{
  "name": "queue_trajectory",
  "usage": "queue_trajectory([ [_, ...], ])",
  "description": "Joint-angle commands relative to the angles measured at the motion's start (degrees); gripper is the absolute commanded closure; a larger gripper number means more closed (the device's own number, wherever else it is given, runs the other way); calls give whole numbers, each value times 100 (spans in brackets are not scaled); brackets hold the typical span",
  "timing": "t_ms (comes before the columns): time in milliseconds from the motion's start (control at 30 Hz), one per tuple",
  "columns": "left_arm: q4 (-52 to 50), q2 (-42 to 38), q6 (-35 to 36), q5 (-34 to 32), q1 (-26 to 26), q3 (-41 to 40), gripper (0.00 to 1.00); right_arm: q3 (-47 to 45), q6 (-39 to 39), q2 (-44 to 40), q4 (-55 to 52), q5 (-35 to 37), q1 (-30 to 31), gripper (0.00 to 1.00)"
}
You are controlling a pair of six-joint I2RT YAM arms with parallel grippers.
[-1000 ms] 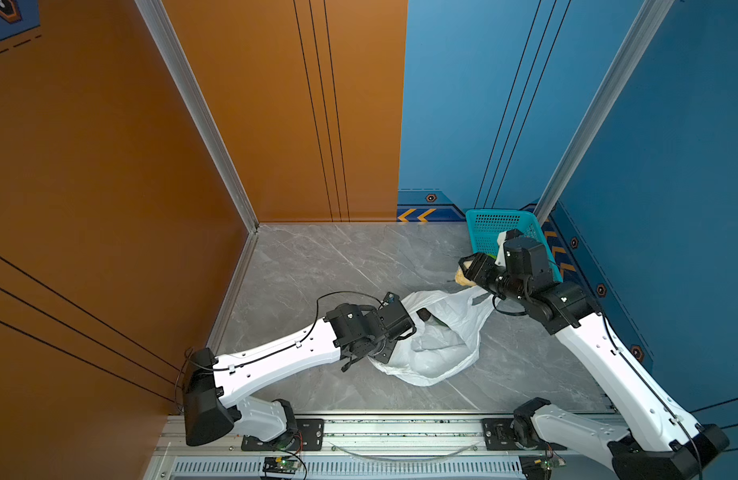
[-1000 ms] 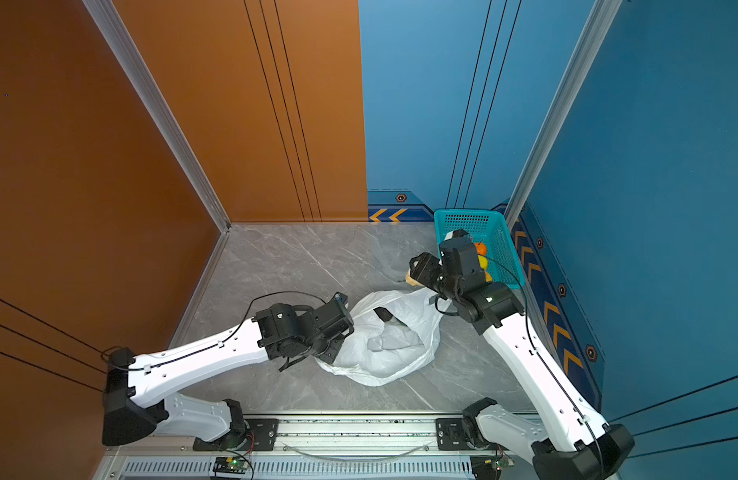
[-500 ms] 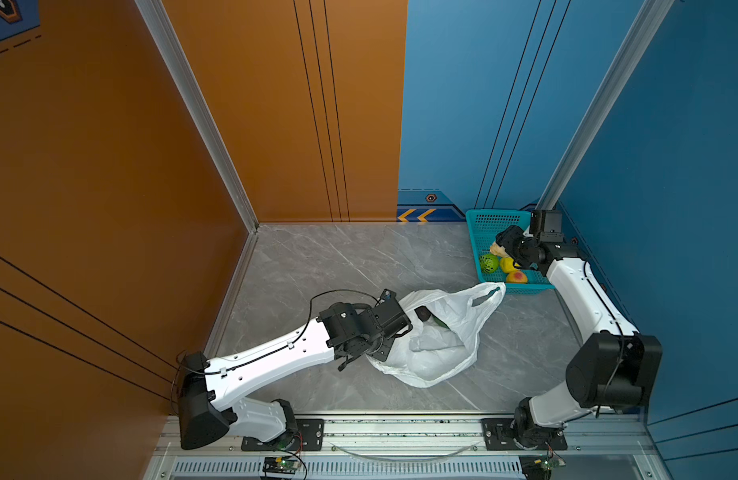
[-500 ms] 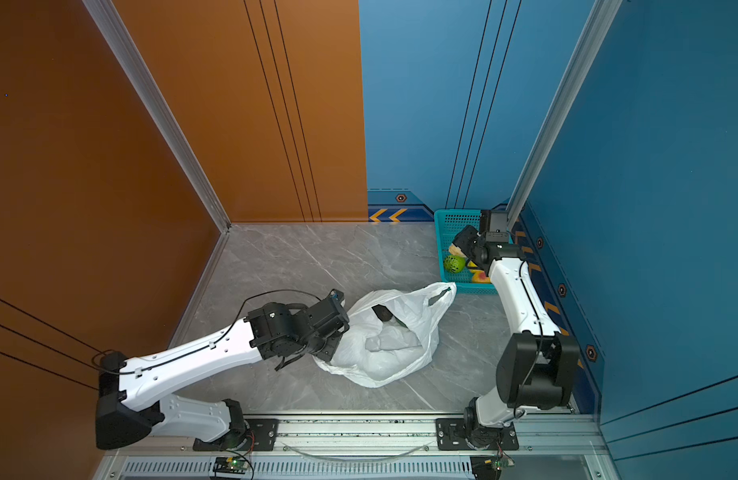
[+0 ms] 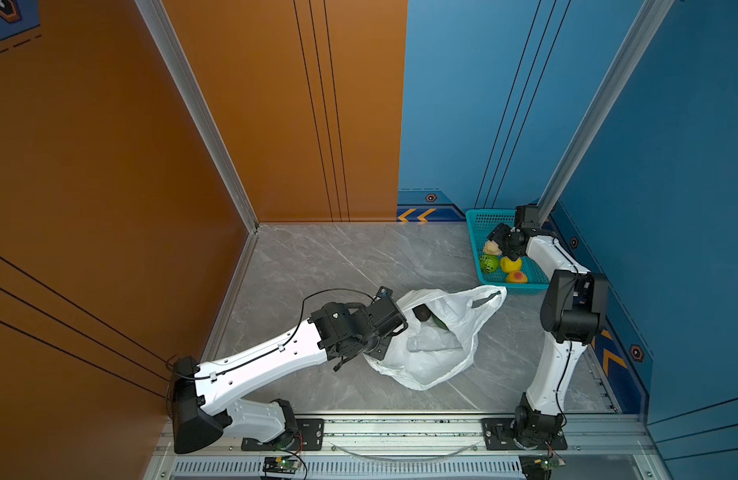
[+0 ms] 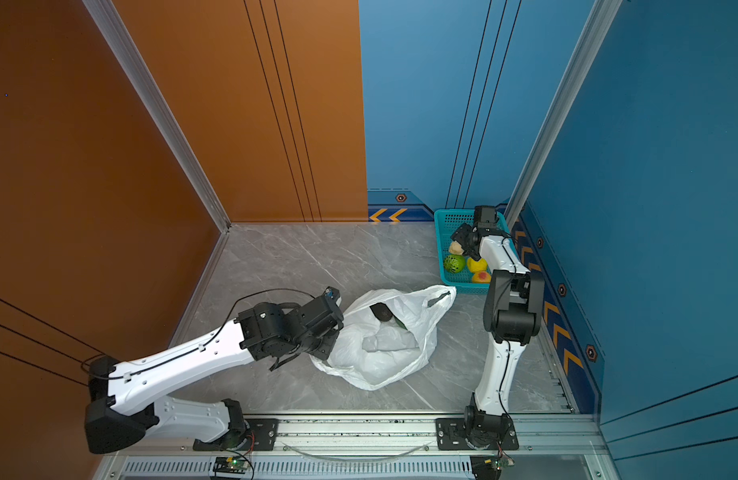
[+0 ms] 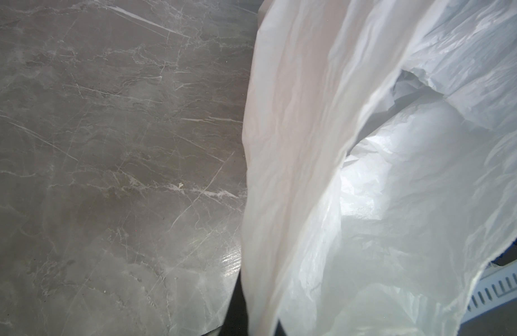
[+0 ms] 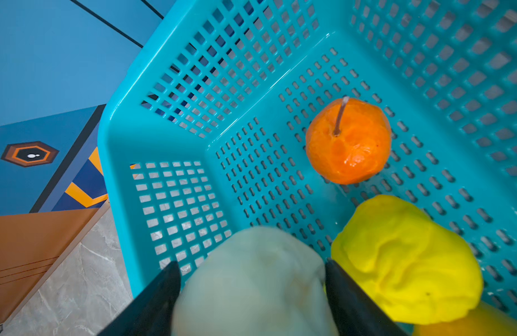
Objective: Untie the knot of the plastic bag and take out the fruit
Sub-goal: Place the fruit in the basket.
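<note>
while bench (image 5: 317, 266) lies open at 10 o'clock, left hand (image 7: 258, 323) clenches plastic bag (image 5: 442, 353); right hand (image 8: 252, 266) straddles cream fruit (image 8: 251, 305) in basket (image 8: 120, 131), grip unclear.

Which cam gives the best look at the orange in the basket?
Right wrist: the orange lies whole and unblocked on the basket floor. Neither top view shows it; the right arm likely hides it. Left wrist shows only the bag and tabletop.

Left hand (image 5: 388, 337) clamped, right hand (image 8: 251, 272) spread
</note>
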Motion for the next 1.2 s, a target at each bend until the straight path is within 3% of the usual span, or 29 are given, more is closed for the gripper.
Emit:
queue_trajectory([
  [0,-78,-121,-67,-135,61,9,100,166,-79,-118,-234,192,17,10],
  [233,-59,-158,-37,-266,61,67,100,-71,-414,-955,-758,-157,201,5],
  [600,8,-187,62,-322,167,232,100,-979,-1122,-3701,-2485,-799,1181,0],
  [833,108,-196,67,-257,274,258,100,-1150,-882,-4788,-3420,-567,2758,0],
  [1167,105,-130,64,-162,366,349,100,-2084,59,-5373,-3354,271,5073,0],
])
